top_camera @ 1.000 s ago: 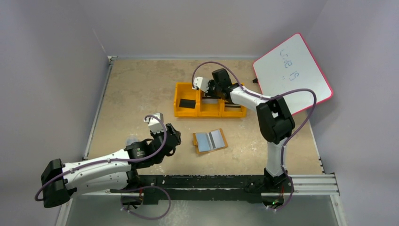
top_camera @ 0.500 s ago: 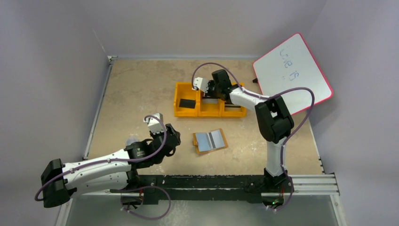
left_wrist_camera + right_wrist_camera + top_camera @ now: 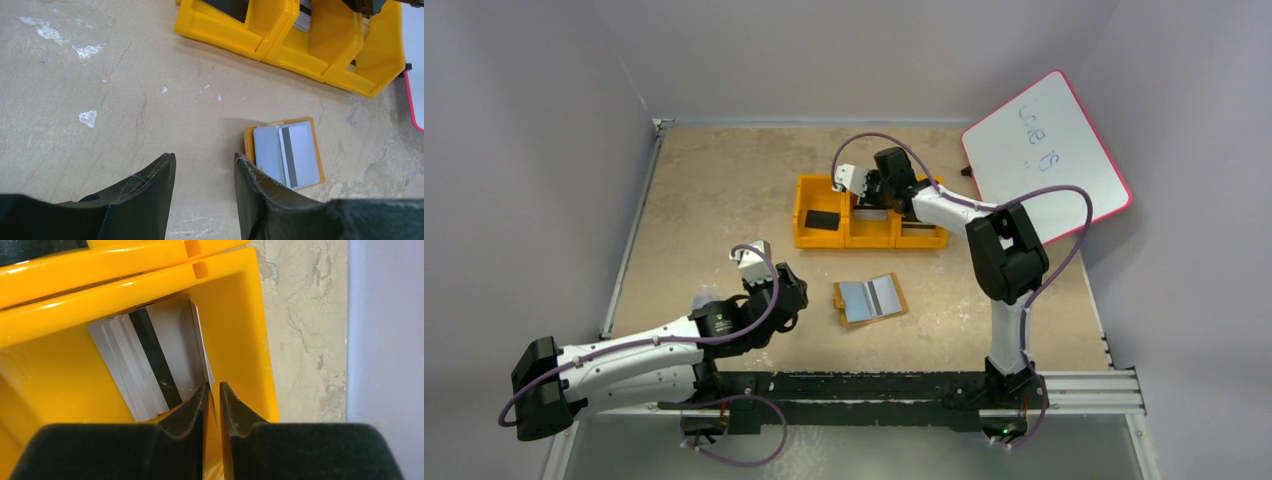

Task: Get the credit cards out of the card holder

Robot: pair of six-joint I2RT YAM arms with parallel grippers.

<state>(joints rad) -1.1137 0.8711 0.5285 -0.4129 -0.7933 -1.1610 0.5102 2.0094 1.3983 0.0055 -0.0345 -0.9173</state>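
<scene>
The tan card holder (image 3: 869, 298) lies open on the table in front of the left gripper; it also shows in the left wrist view (image 3: 250, 145). Two pale credit cards sit in it, one with a dark stripe (image 3: 299, 155). My left gripper (image 3: 789, 300) is open and empty, just left of the holder (image 3: 205, 160). My right gripper (image 3: 876, 198) reaches down into the orange tray. Its jaws (image 3: 212, 390) stand a narrow gap apart, with one credit card (image 3: 202, 347) edge-on between them. A fanned stack of credit cards (image 3: 145, 360) lies beside it.
The orange three-compartment tray (image 3: 864, 243) stands behind the holder; a black block (image 3: 821, 220) lies in its left compartment. A pink-rimmed whiteboard (image 3: 1044, 155) leans at the back right. Walls close the table on the left, back and right.
</scene>
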